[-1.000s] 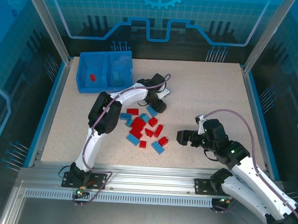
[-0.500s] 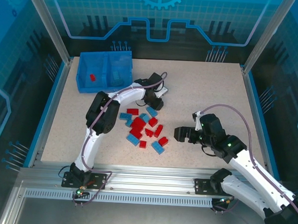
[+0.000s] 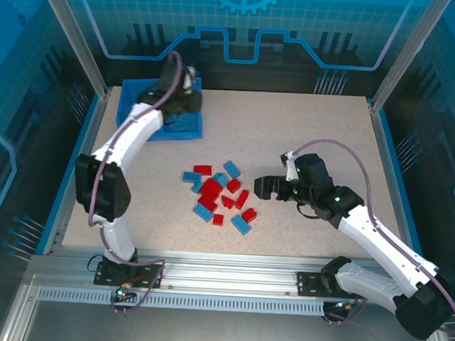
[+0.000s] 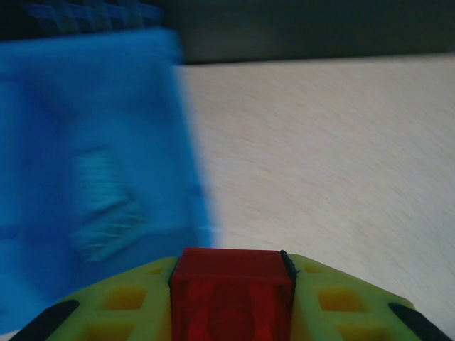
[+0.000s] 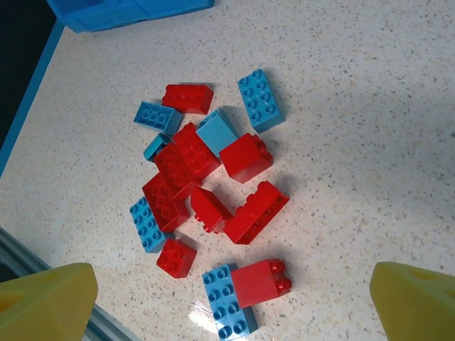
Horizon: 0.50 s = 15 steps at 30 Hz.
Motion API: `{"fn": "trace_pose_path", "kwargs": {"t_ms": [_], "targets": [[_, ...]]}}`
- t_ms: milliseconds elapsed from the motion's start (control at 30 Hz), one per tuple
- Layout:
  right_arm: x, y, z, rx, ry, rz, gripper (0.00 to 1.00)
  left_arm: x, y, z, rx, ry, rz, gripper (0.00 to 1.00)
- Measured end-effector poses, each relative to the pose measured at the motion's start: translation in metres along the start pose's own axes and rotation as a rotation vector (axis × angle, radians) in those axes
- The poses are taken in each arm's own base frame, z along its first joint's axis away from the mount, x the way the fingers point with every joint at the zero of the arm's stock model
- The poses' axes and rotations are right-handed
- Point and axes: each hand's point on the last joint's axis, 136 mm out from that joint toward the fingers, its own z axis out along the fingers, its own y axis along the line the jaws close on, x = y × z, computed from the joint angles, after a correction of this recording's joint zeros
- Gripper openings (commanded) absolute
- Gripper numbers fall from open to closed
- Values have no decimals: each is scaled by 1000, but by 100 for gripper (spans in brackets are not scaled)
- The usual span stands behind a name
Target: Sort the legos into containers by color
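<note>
A loose pile of red and light blue legos (image 3: 219, 193) lies mid-table. The blue two-compartment bin (image 3: 180, 134) stands at the far left. My left gripper (image 3: 187, 98) hovers at the bin's right side, shut on a red lego (image 4: 231, 288) squeezed between its yellow-green fingers (image 4: 128, 302); the bin wall (image 4: 99, 142) is blurred to its left. My right gripper (image 3: 263, 188) hangs open just right of the pile, its yellow fingers (image 5: 50, 298) wide apart above a red lego (image 5: 259, 283) that touches a blue one (image 5: 226, 310).
Raised blue rails edge the table on the left (image 3: 71, 170) and right (image 3: 391, 171). Bare tabletop (image 3: 313, 137) stretches between the bin and the right arm. A bin corner (image 5: 128, 11) shows at the top of the right wrist view.
My left arm swung from the pile's far edge up and left to the bin, carrying the red lego. My right gripper crept up and left toward the pile.
</note>
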Motion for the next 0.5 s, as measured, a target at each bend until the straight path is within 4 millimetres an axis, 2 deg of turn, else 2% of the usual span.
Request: {"fn": "trace_pose_path", "kwargs": {"t_ms": [67,167,233,367,500], "targets": [[0,0,2,-1,2,0,100,-7,52,3,-102,-12,-88,34],[0,0,3,-1,3,0,100,-3,109,13,-198,2,-208,34],[0,0,3,-1,4,-1,100,7,138,26,-242,32,-278,34],[0,0,1,0,1,-1,100,28,180,68,-290,120,-388,34],[0,1,-4,1,-9,-3,100,56,199,104,-306,206,-460,40]]}}
